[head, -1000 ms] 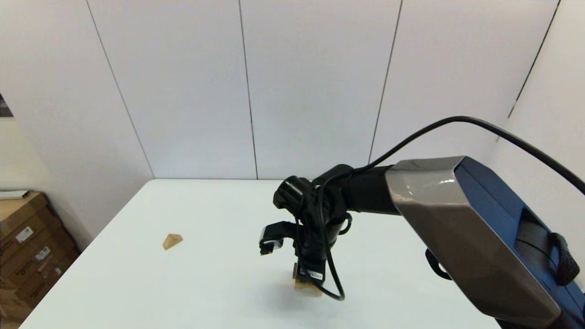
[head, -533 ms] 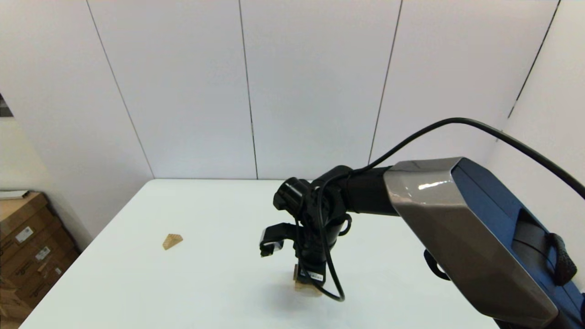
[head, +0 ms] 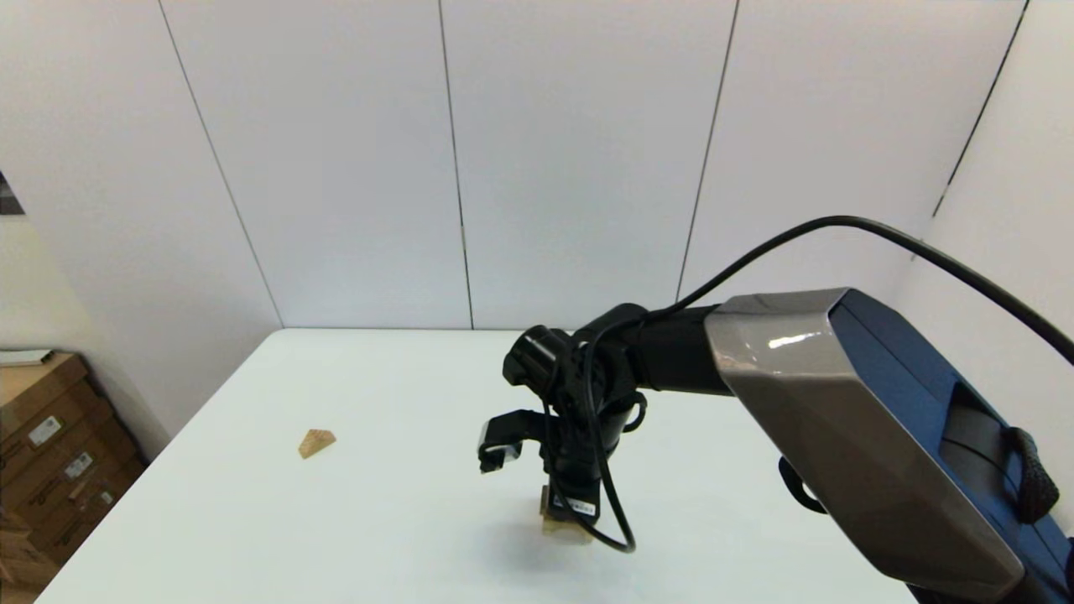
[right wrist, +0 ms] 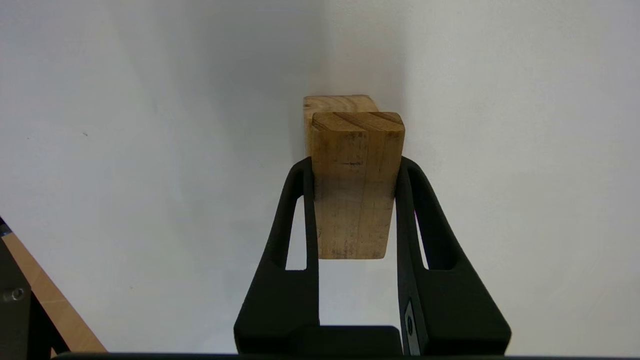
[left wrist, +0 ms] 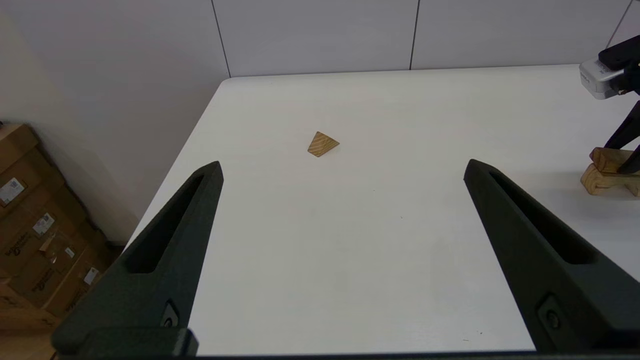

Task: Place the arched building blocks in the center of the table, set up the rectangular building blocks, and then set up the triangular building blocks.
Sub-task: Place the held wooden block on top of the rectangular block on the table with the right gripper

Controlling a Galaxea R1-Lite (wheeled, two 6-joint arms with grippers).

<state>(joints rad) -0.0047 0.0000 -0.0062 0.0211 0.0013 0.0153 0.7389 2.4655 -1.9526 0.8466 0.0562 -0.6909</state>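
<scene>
At the middle of the table [head: 377, 377] my right gripper [head: 572, 513] points down, shut on the rectangular block [right wrist: 355, 200]. That block sits along the top of the arched block [right wrist: 340, 103], hollow side down [left wrist: 600, 182]. From the left wrist view the rectangular block [left wrist: 606, 159] seems to touch the arch; whether its weight rests there I cannot tell. The triangular block [head: 316, 442] lies on its side far to the left [left wrist: 323, 144]. My left gripper [left wrist: 344, 166] hangs open and empty near the table's left front, out of the head view.
Cardboard boxes [head: 50, 436] stand on the floor beside the table's left edge [left wrist: 30, 210]. White wall panels close off the far edge. My right arm's big grey and blue link [head: 864, 436] covers the right front of the table.
The right gripper and its block have sunk a trifle toward the arch. Nothing else has moved.
</scene>
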